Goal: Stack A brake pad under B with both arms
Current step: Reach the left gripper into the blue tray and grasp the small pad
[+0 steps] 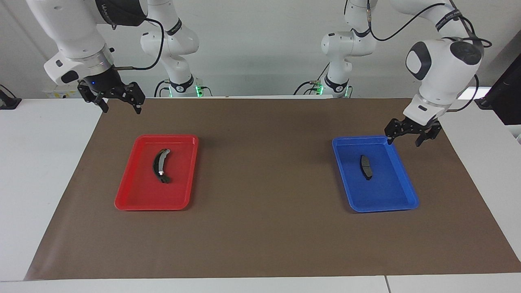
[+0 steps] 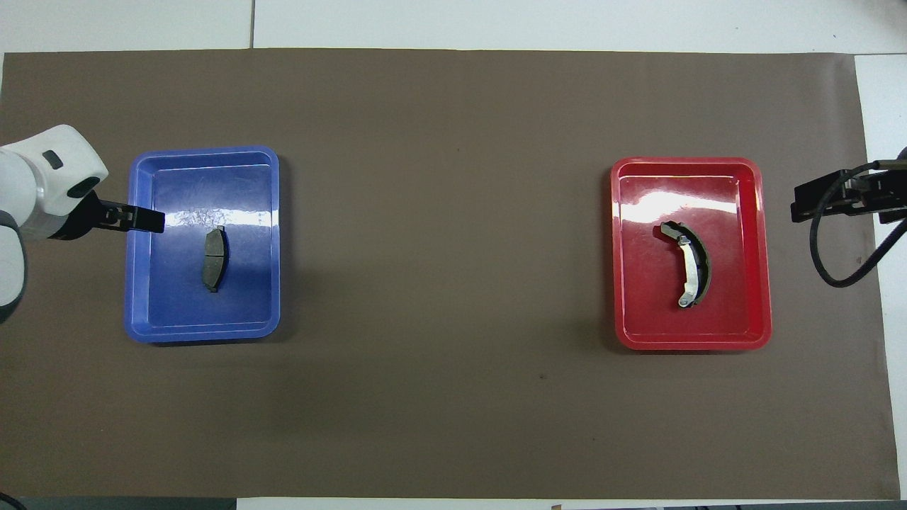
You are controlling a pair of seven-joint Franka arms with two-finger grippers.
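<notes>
The A brake pad (image 1: 366,167) (image 2: 214,259), short, flat and all dark, lies in the blue tray (image 1: 401,199) (image 2: 149,319) toward the left arm's end of the table. B (image 1: 160,165) (image 2: 691,263), the longer crescent piece with a silvery strip, lies in the red tray (image 1: 134,199) (image 2: 638,326) toward the right arm's end. My left gripper (image 1: 410,140) (image 2: 142,219) is open, up in the air over the blue tray's outer rim. My right gripper (image 1: 119,105) (image 2: 815,202) is open and waits in the air over the brown mat, clear of the red tray.
A brown mat (image 1: 260,228) (image 2: 453,411) covers the table under both trays. A wide stretch of bare mat lies between the trays. A black cable (image 2: 840,262) loops down from the right arm near the mat's edge.
</notes>
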